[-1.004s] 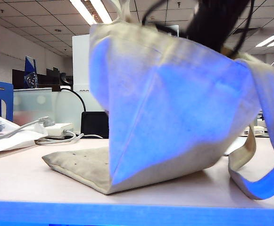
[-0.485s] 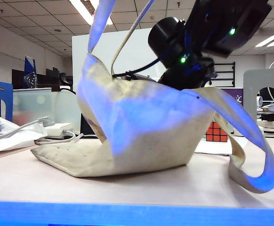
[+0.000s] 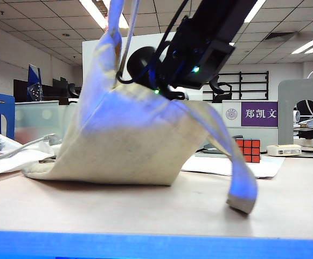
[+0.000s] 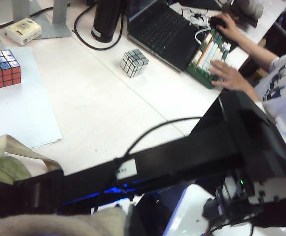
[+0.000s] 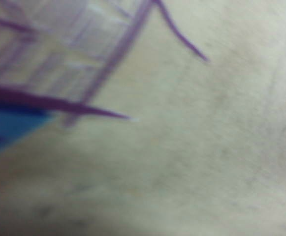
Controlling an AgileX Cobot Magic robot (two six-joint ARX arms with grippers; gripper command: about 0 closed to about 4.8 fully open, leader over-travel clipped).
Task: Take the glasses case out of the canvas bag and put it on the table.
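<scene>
Two views disagree for you: the exterior shows the canvas bag [image 3: 124, 145] slumped on the table [image 3: 145, 208], right gripper buried inside, its opening unreadable. Right wrist sees blurred cloth, blue at nine o'clock. Left gripper stays unseen, closed.

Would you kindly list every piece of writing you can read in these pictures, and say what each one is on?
"郑凯文" in white characters: purple sign on the partition behind the table.
White label on the black arm in the left wrist view: too small to read.
Purple print on the canvas bag, right wrist view: too blurred to read.
Nothing else is readable.
</scene>
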